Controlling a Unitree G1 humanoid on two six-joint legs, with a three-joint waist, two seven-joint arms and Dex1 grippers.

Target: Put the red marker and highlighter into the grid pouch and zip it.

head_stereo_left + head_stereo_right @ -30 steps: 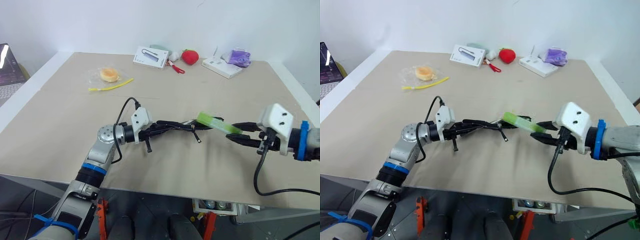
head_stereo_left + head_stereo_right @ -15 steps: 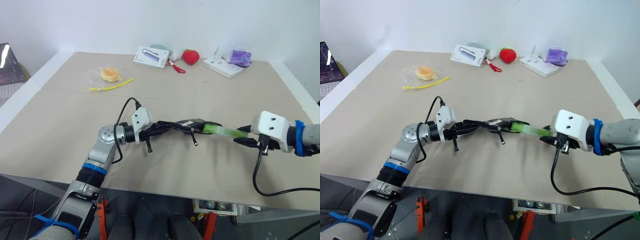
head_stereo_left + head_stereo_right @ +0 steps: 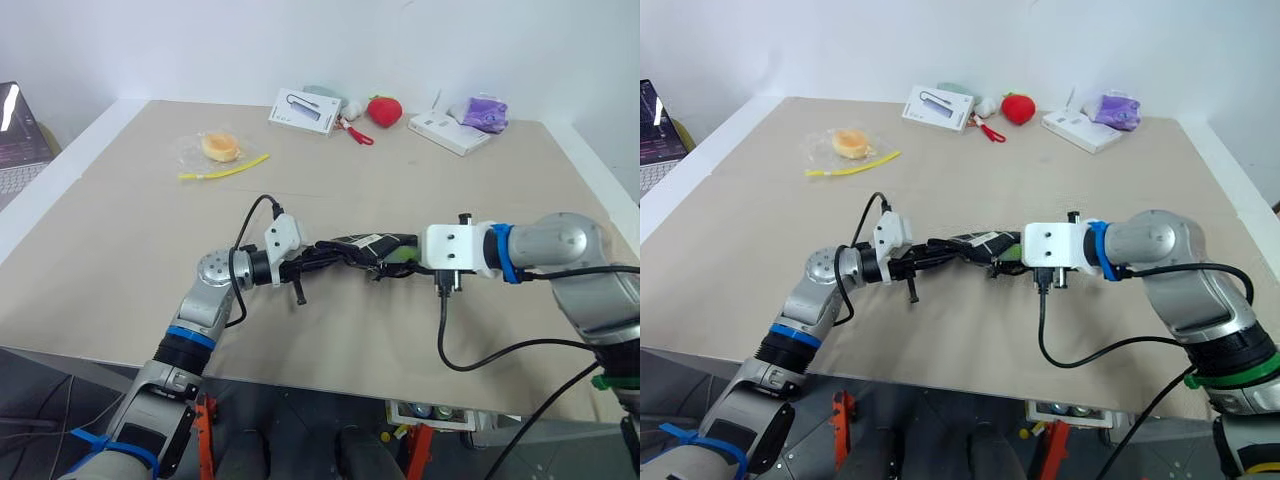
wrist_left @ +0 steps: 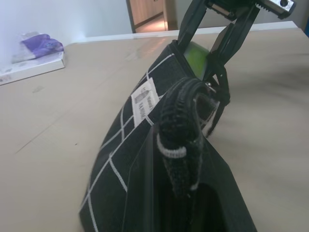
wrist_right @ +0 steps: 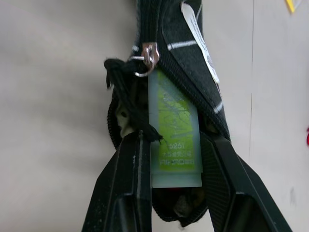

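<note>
The grid pouch (image 3: 355, 245), black with white lines and a white label, hangs above the table's middle, and my left gripper (image 3: 308, 260) is shut on its left end. At the pouch's open right end my right gripper (image 5: 175, 140) is shut on the light-green highlighter (image 5: 174, 135). The highlighter's far end sits in the pouch mouth, right beside the metal zipper ring (image 5: 147, 58) and black pull cord. The left wrist view looks along the pouch (image 4: 145, 121) to the highlighter (image 4: 195, 55) between the right fingers (image 4: 190, 21). The red marker is hidden.
At the table's far edge lie a white box (image 3: 303, 111), red scissors (image 3: 352, 134), a strawberry plush (image 3: 381, 111) and another white box (image 3: 443, 133) with a purple item (image 3: 480, 112). A wrapped bun (image 3: 218, 148) and a yellow strip (image 3: 222, 171) lie far left. A laptop (image 3: 15, 150) sits off-table.
My right gripper has swung left and rolled, carrying the highlighter from beside the pouch into its open mouth. The left gripper and the pouch stayed in place.
</note>
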